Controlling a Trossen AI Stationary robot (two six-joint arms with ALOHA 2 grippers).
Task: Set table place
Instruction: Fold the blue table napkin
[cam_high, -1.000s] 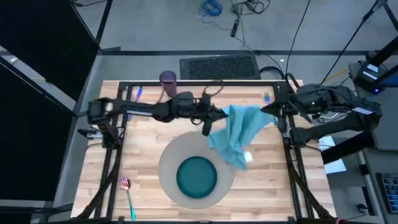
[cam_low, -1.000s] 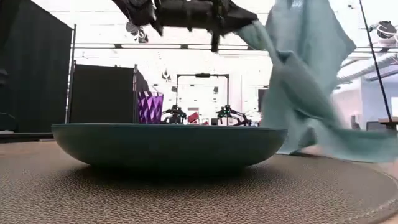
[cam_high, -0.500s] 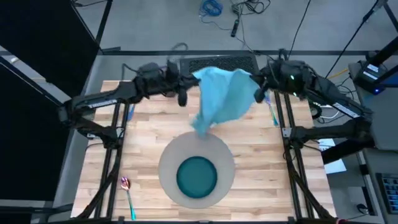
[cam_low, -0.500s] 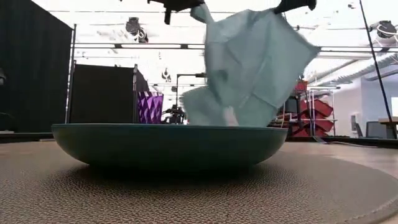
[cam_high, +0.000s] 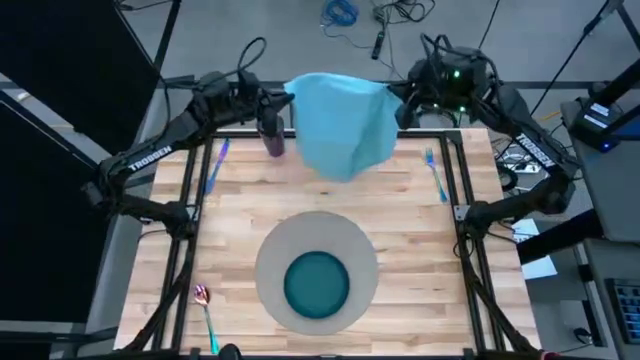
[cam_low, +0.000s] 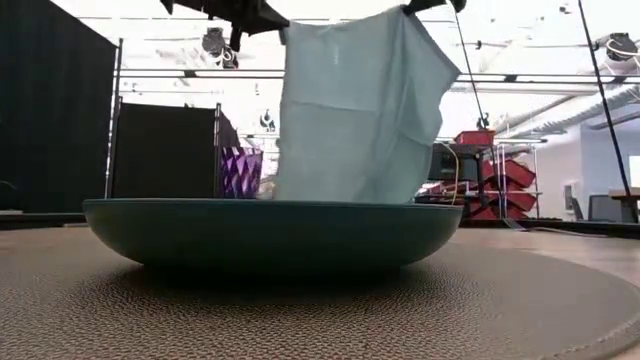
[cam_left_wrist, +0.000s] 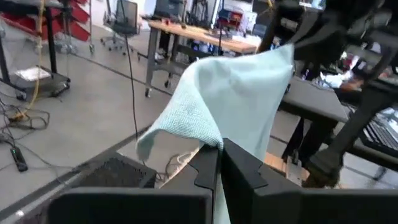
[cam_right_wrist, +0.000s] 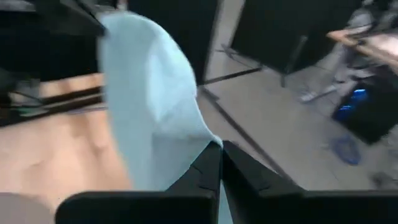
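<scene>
Fingers (cam_left_wrist: 219, 163) on my left gripper (cam_high: 287, 100) are pinched shut on one top corner of the light blue napkin (cam_high: 342, 122), and my right gripper (cam_high: 397, 95) clamps the other. Cloth hangs spread between them, above the counter's (cam_high: 420, 240) far edge, well beyond the teal plate (cam_high: 317, 283).

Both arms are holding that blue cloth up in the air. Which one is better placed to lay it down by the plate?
Neither clearly: the left end effector and right end effector each pinch a corner of the napkin, level, equally far from the plate.
</scene>
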